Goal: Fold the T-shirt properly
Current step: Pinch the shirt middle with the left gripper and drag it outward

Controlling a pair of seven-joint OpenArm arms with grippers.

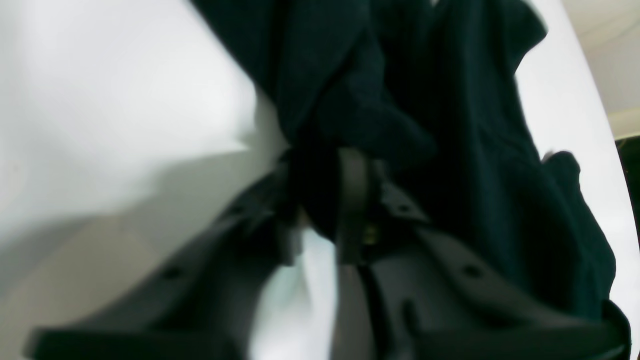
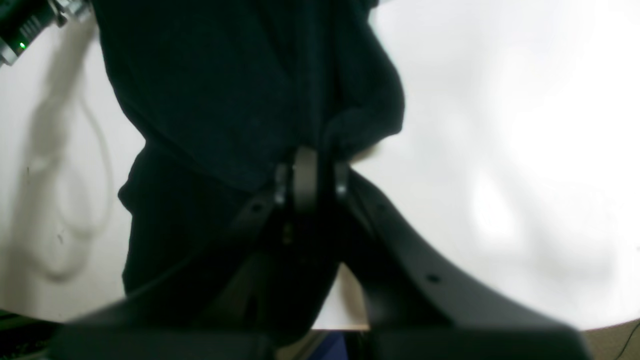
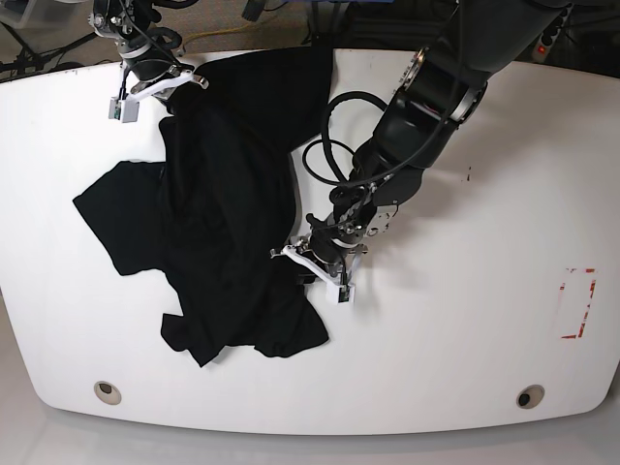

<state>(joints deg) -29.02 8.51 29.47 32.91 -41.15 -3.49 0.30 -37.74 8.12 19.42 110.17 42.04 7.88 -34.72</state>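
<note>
From the base cam I've got the T-shirt [image 3: 218,232] crumpled in a loose heap on the left half of the white table [image 3: 465,320], one part spread toward the far edge, a sleeve-like flap out to the left, a bunched hem toward the near edge. It's not flat and not folded.

The L gripper [image 3: 318,260] sits low at the heap's right edge. The L wrist cam shows what base can't: black cloth between its two fingers [image 1: 352,200], and it's still closing on the shirt there, cloth bulging just above the tips. That view is blurry.

The R gripper [image 3: 160,82] is at the heap's far-left corner, near the table's back edge. From base alone I can't tell its grip. The R wrist cam settles it: fingers [image 2: 305,180] drawn together w/ shirt fabric caught between them and draping away above.

Only the R wrist cam shows a cable loop's shadow lying on the table left of the cloth, plus a green LED [image 2: 22,46] on hardware at top left.

Only base shows the L arm's black cable loop [image 3: 334,145] hanging over the shirt's right side, a red marking [image 3: 578,302] on the table far right, and two round holes [image 3: 107,391] near the front edge. The L arm blocks part of the shirt's right edge.
</note>
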